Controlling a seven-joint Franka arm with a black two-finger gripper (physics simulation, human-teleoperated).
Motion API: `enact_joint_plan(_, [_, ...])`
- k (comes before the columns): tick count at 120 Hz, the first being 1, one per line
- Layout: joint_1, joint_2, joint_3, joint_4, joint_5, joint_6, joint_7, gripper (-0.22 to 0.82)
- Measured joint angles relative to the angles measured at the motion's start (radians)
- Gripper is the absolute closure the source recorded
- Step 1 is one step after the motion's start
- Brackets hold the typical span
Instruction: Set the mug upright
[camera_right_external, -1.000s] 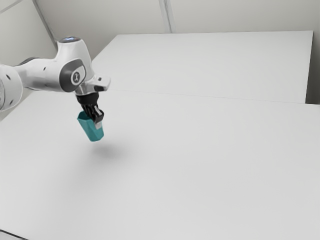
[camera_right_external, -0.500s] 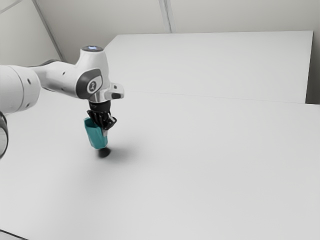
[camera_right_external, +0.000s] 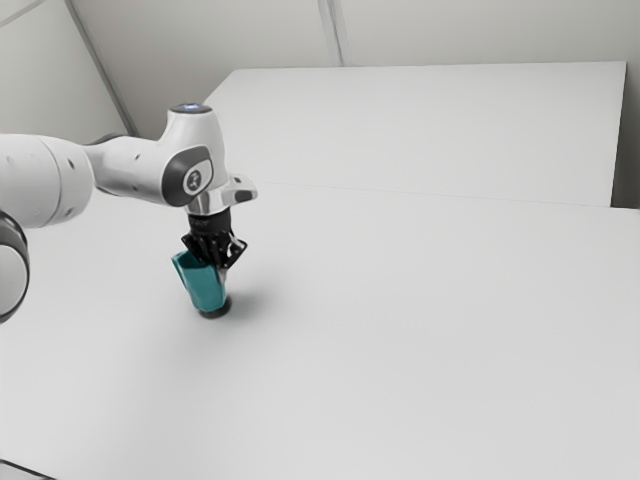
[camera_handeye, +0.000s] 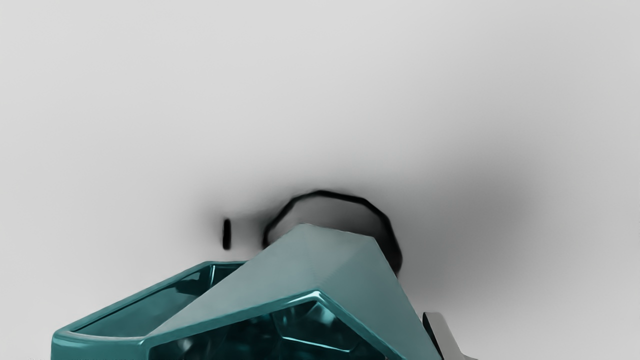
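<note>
Gripper (camera_right_external: 222, 269) points down, pinching the mug (camera_right_external: 207, 289) by the upper part of its wall, on the side facing the ext. view's right. One finger (camera_handeye: 444, 332) shows in the wrist view, up against the outside of the mug; the other is hidden, so can't tell exactly where it sits.

Mug is mouth up, approx. upright but w/ a slight tilt: mouth leans toward the ext. view's left, base toward that view's right. Its teal body narrows toward the base. Handle (camera_handeye: 65, 347) is on the side away from the visible finger, i.e. toward the ext. view's left. Base is very near the table (camera_right_external: 400, 330); can't tell if it's touching. Dark shadow (camera_right_external: 216, 312) lies right under & around the base; in the wrist view it's a dark ring + a short separate streak near the handle, w/ a softer patch spreading out beyond.

Arm (camera_right_external: 130, 166) comes in from the ext. view's left & bends down to the gripper. White tabletop runs well out to that view's right; pale wall (camera_right_external: 480, 30) in the b/g.
</note>
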Motion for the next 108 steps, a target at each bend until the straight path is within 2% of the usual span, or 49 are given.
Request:
enact_joint_plan(26, [0.000,0.011,-0.001,0.002,-0.008,-0.006,-0.049,0.78])
enact_joint_plan(47, [0.000,0.011,-0.007,0.010,-0.017,-0.019,-0.075,0.61])
enact_joint_plan(61, [0.000,0.012,-0.008,0.017,-0.019,-0.027,-0.088,0.53])
enact_joint_plan(108, [-0.002,0.032,-0.011,0.082,-0.021,-0.066,-0.119,0.43])
